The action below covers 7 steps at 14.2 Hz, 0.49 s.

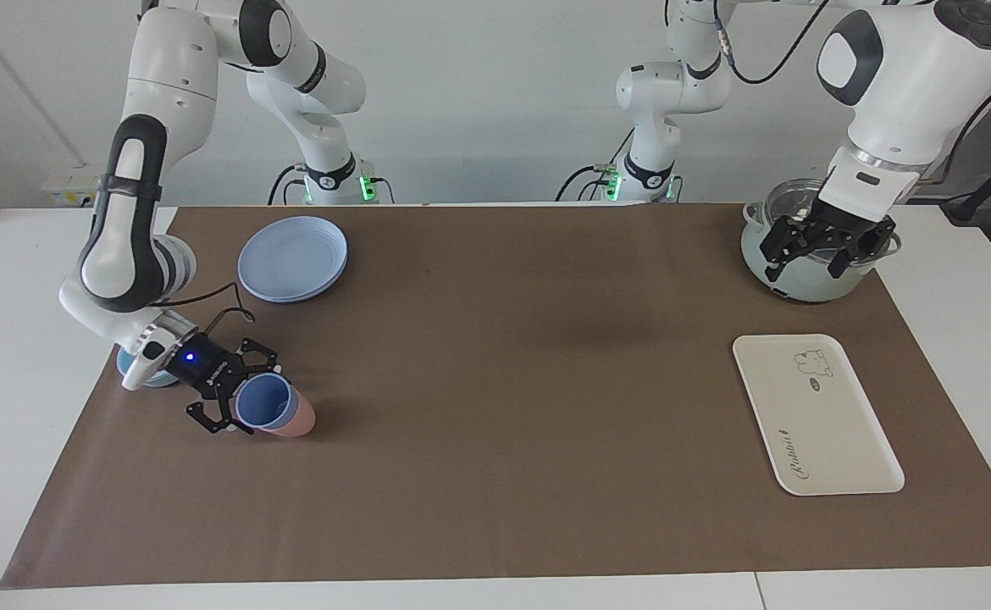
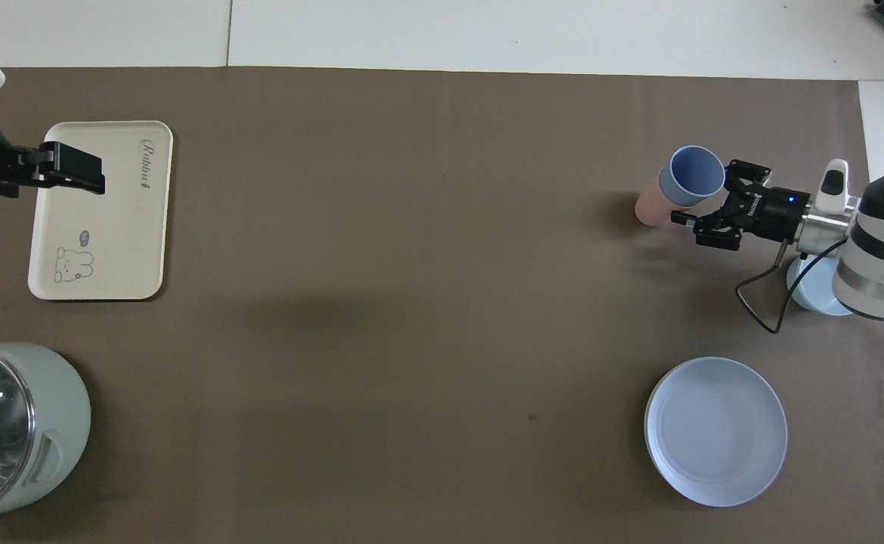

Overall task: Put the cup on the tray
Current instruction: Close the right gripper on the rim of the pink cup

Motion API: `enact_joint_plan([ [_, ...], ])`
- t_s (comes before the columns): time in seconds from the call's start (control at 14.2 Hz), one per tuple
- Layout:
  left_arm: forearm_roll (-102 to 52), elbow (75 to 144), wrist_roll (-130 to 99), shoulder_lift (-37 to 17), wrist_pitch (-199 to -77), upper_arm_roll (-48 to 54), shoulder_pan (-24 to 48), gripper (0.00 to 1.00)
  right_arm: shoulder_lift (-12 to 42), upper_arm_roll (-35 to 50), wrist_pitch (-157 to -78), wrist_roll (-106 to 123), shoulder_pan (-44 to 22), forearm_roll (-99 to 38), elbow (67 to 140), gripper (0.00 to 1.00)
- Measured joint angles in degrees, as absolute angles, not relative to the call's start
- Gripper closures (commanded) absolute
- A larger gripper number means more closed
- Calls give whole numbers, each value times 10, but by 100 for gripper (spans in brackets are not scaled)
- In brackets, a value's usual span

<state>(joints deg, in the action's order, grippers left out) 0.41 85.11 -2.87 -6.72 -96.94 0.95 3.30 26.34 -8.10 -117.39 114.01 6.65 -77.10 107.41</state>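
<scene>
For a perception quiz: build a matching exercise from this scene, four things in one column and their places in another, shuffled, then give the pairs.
Things:
1. cup
2. tray
3. plate
4. pot

Places:
A. at the left arm's end, nearer the robots than the tray
B. near the right arm's base
C. nested in the pink tumbler, between the right gripper's open fingers
D. at the left arm's end, farther from the robots than the pot

Pairs: 1-C, 2-D, 3-B, 4-A

Between the nested cup (image 1: 260,403) at the right arm's end and the tray (image 1: 816,413) at the left arm's end, the brown-covered worktop (image 1: 529,373) lies bare, while the plate (image 1: 293,257) and pot (image 1: 809,271) stand nearer the robots, off that line.
</scene>
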Motion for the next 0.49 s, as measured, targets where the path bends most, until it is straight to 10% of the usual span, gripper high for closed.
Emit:
enact_joint_plan([
  [0.49,4,851,-29,-67,-969,10,33,0,263,-80,-1174,1145,52,-771,1079,0],
])
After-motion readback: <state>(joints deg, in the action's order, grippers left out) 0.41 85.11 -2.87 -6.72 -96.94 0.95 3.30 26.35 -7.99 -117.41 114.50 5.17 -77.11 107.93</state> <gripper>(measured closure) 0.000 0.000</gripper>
